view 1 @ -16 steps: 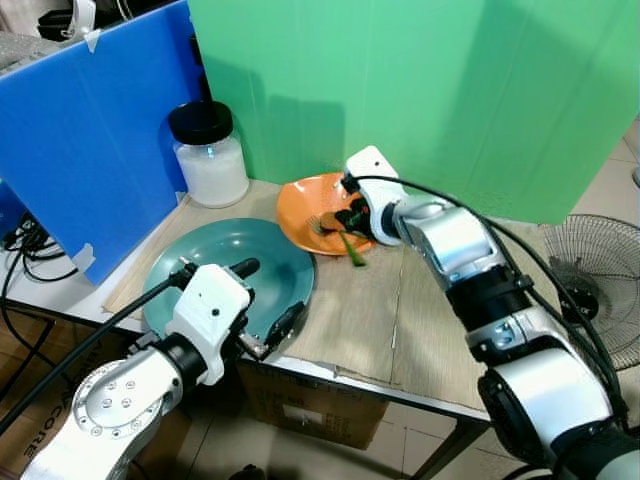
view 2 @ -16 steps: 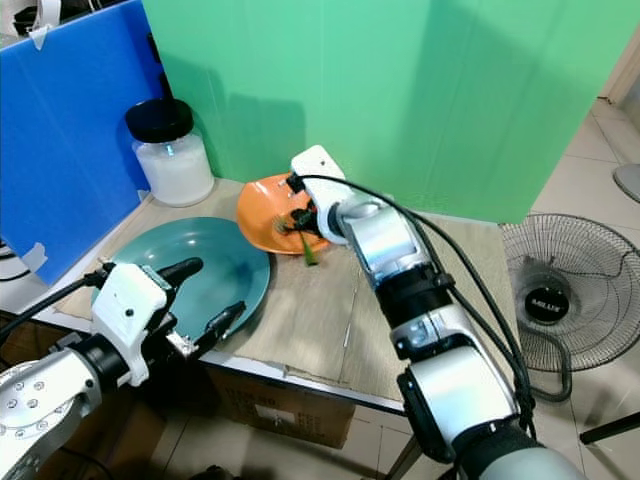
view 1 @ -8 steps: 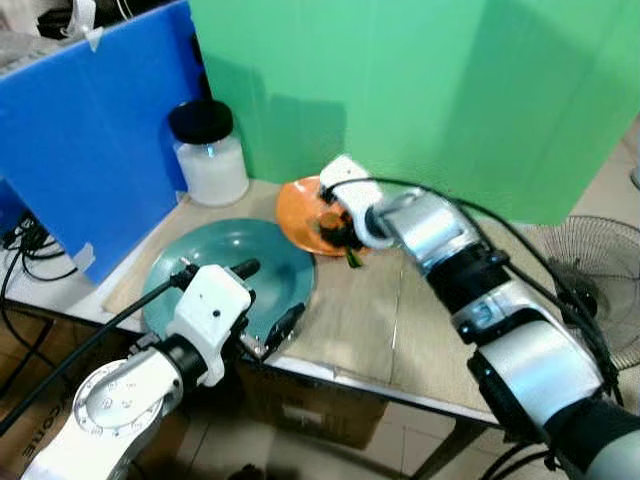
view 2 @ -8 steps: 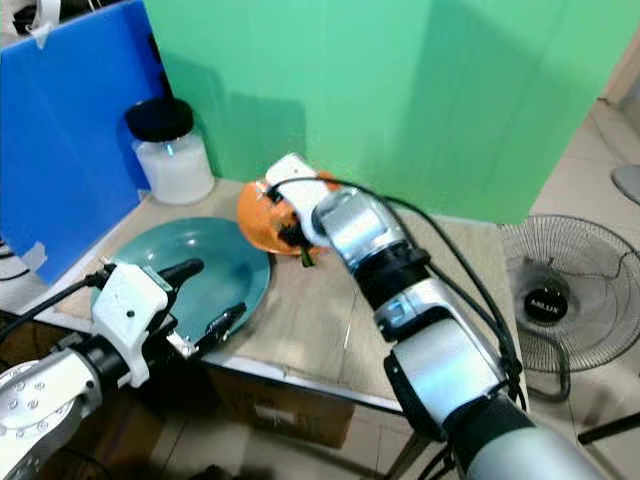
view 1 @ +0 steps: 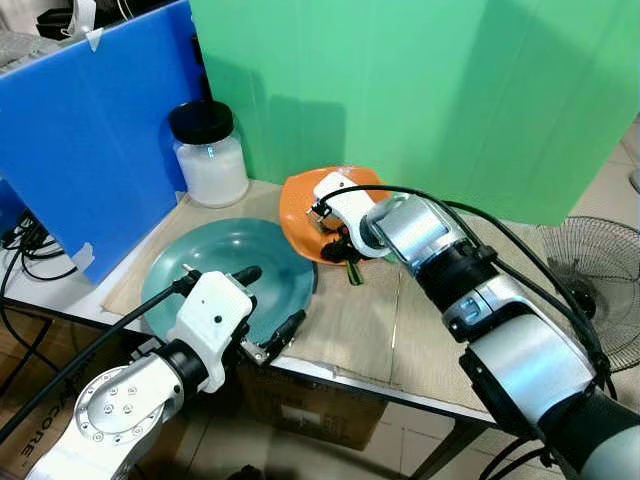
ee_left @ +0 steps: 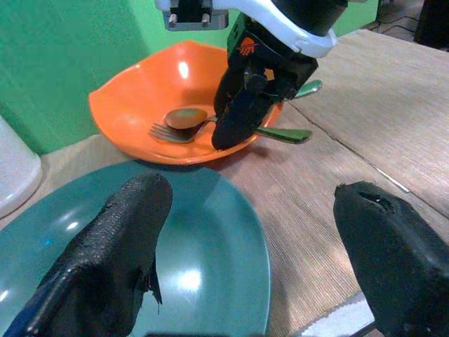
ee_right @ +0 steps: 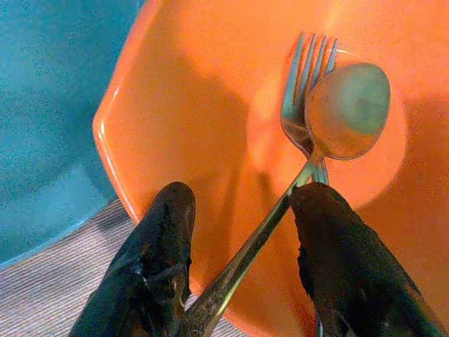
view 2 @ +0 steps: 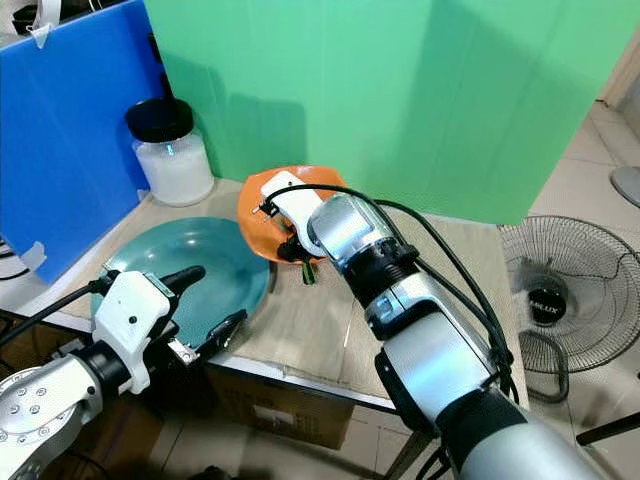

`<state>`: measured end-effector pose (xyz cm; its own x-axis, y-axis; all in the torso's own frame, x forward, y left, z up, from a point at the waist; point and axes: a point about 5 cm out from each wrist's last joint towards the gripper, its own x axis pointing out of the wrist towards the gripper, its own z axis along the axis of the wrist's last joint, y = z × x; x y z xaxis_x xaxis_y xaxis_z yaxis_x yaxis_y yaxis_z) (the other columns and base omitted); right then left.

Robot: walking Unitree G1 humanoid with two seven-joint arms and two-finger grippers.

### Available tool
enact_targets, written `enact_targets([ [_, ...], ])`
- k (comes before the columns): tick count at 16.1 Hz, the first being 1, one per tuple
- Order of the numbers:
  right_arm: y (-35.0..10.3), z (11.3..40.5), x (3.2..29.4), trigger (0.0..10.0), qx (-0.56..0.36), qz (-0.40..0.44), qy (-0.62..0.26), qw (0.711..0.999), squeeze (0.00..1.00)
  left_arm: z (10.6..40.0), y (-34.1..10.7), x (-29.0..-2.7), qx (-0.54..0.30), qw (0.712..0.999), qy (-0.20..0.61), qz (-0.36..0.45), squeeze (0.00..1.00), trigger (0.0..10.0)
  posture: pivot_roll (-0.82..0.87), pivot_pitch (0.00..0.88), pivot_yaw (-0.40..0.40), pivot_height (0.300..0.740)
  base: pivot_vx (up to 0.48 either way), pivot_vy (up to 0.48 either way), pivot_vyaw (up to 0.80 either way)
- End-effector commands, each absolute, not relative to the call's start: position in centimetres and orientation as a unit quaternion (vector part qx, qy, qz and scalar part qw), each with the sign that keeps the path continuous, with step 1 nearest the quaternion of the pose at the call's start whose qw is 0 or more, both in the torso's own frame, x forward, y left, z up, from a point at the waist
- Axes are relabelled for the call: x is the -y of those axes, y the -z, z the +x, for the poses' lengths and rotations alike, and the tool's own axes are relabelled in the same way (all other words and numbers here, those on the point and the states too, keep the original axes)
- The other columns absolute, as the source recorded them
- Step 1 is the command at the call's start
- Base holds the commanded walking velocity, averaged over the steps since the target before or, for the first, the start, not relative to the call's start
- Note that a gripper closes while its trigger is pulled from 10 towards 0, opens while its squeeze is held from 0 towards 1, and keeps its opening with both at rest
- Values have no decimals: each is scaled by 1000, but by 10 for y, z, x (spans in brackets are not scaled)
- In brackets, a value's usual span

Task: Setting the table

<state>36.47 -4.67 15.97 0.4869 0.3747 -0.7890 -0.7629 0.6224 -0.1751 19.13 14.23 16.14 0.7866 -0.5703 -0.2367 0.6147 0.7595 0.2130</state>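
Observation:
An orange bowl (view 1: 305, 200) stands at the back of the table by the green board. In it lie a fork (ee_right: 302, 77) and a spoon (ee_right: 347, 109), their green handles (view 1: 351, 272) sticking out over the near rim. My right gripper (view 1: 338, 245) is at that rim, open. Its fingers (ee_right: 165, 260) straddle the spoon's handle without closing on it. A teal plate (view 1: 220, 265) lies in front of the bowl, to its left. My left gripper (view 1: 268, 300) hovers open over the plate's near edge and holds nothing.
A white jar with a black lid (view 1: 210, 155) stands at the back left, against the blue board (view 1: 90, 140). A green board (view 1: 450, 90) walls off the back. A woven mat (view 1: 370, 320) covers the tabletop. A floor fan (view 1: 590, 270) stands to the right, cables (view 1: 25, 255) hang on the left.
My right gripper has swung from the bowl's right side round to its near rim, over the cutlery handles. The left arm has hardly moved.

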Motion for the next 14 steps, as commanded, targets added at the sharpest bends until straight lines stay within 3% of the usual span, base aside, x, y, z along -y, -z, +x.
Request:
enact_targets([
  [1, -160, 366, 47, 4784, -375, -275, -339, 818, 0, 192, -163, -142, -75, 932, 321, 150, 0, 10000, 7, 0, 17, 740, 0, 0, 0],
  [3, -159, 367, 47, 5255, -374, -283, -330, 819, 0, 192, -163, -142, -74, 932, 322, 151, 0, 10000, 8, 0, 17, 740, 0, 0, 0],
  [5, -160, 368, 47, 6549, -375, -282, -328, 820, 0, 191, -163, -142, -74, 931, 322, 153, 0, 10000, 8, 0, 17, 740, 0, 0, 0],
  [6, -160, 369, 48, 8627, -375, -282, -326, 821, 0, 191, -163, -142, -74, 931, 322, 153, 0, 10000, 8, 0, 17, 740, 0, 0, 0],
  [8, -161, 370, 49, 10000, -374, -279, -321, 824, 0, 192, -163, -142, -73, 931, 322, 153, 0, 10000, 9, 0, 16, 740, 0, 0, 0],
  [11, -170, 373, 46, 10000, -351, -258, -334, 836, 0, 193, -164, -143, -72, 932, 321, 154, 0, 10000, 9, 0, 16, 740, 0, 0, 0],
  [14, -197, 371, 37, 10000, -275, -167, -395, 860, 0, 192, -165, -149, -70, 941, 294, 152, 0, 10000, 16, 0, 12, 740, 0, 0, 0],
])
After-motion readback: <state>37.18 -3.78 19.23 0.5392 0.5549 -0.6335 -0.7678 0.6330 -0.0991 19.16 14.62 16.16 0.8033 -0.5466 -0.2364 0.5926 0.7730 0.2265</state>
